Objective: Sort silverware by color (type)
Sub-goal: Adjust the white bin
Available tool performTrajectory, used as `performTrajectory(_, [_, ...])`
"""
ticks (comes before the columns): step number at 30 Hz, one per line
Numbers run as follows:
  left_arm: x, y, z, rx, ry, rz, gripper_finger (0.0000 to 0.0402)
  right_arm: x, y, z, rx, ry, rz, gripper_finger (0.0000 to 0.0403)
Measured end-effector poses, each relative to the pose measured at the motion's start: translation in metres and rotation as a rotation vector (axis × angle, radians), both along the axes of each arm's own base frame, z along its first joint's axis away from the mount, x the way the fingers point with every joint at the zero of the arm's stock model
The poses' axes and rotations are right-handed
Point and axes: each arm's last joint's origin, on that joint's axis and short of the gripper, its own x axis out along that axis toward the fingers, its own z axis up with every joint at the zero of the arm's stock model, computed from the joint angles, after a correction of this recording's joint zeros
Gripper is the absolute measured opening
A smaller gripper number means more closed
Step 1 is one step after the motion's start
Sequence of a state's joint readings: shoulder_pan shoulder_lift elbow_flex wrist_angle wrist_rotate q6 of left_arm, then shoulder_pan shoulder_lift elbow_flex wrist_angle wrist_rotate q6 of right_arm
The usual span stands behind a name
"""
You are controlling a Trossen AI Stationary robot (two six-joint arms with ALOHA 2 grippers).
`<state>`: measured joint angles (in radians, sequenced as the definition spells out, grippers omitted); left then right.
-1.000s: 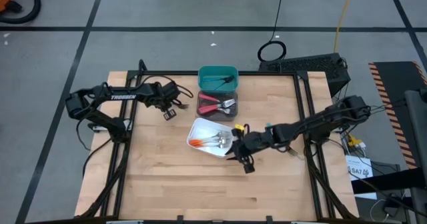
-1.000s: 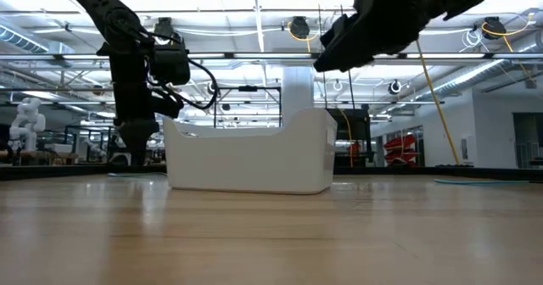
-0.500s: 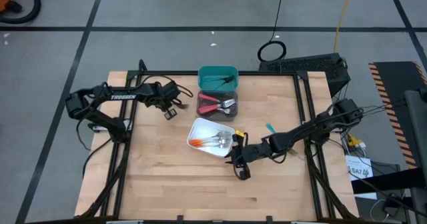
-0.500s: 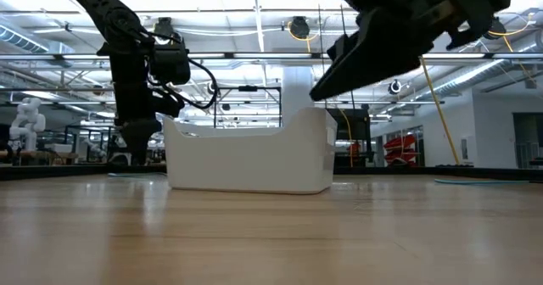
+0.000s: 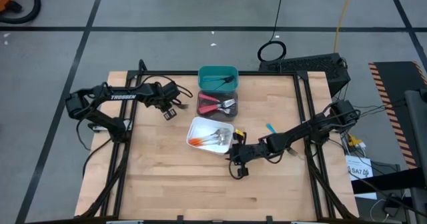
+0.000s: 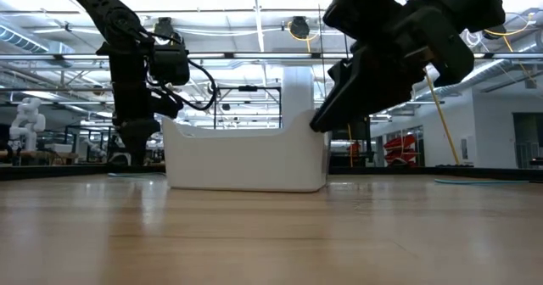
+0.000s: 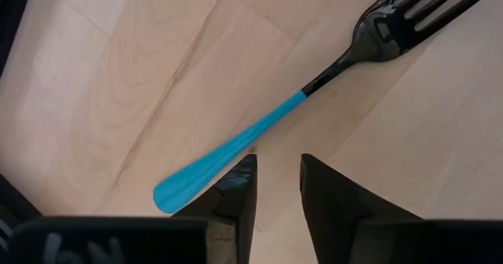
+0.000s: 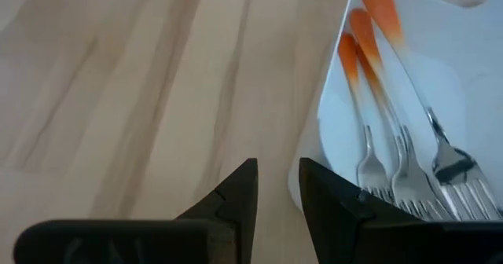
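A blue-handled fork (image 7: pixel 259 130) with a dark head lies flat on the wood under my left gripper (image 7: pixel 275 177), whose fingers point down with a narrow bare gap. My left gripper (image 5: pixel 169 111) stands left of the bins. My right gripper (image 5: pixel 235 168) hangs slanted by the near right corner of the white bin (image 5: pixel 197 128); its fingers (image 8: pixel 275 189) stand slightly apart with only wood between them. Orange-handled forks (image 8: pixel 369 52) lie in that bin. Red-handled forks (image 5: pixel 215 105) fill the dark bin, and blue ones lie in the teal bin (image 5: pixel 218 69). My left gripper has one fingertip (image 7: pixel 240 174) right beside the blue fork's handle, near its free end (image 7: pixel 196 177); whether it touches the handle I cannot tell. My right gripper has one finger (image 8: pixel 326 193) next to the white bin's corner (image 8: pixel 308 174); touching or apart, I cannot tell.
Another blue-handled fork (image 5: pixel 269 127) lies on the table beside my right arm. The three bins stand in a row from the far edge toward the middle. Bare wood stretches along the near half of the table (image 5: pixel 180 191).
My right gripper has sunk, tipping further down beside the white bin. The arm's shift has uncovered the blue fork on the table to its far side.
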<state>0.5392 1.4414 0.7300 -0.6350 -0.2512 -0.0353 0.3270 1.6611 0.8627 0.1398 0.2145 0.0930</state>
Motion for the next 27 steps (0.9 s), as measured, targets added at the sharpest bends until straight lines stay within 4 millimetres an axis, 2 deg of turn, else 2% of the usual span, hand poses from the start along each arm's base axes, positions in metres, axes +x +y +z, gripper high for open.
performTrajectory(8, [0.000, 0.000, 0.000, 0.000, 0.004, -0.004, 0.0108, -0.006, -0.004, -0.005, -0.041, 0.072, -0.055, 0.0089])
performTrajectory(12, [-0.001, 0.000, 0.000, -0.001, 0.009, -0.006, 0.0108, -0.007, -0.001, -0.004, 0.035, 0.098, 0.015, 0.0089])
performTrajectory(20, [0.000, 0.000, 0.000, 0.005, 0.021, -0.047, 0.0108, 0.004, 0.005, 0.006, 0.100, -0.063, 0.049, 0.0089])
performTrajectory(27, [0.003, 0.001, 0.001, 0.018, 0.034, -0.193, 0.0108, 0.008, 0.004, -0.002, 0.043, -0.072, 0.005, 0.0089])
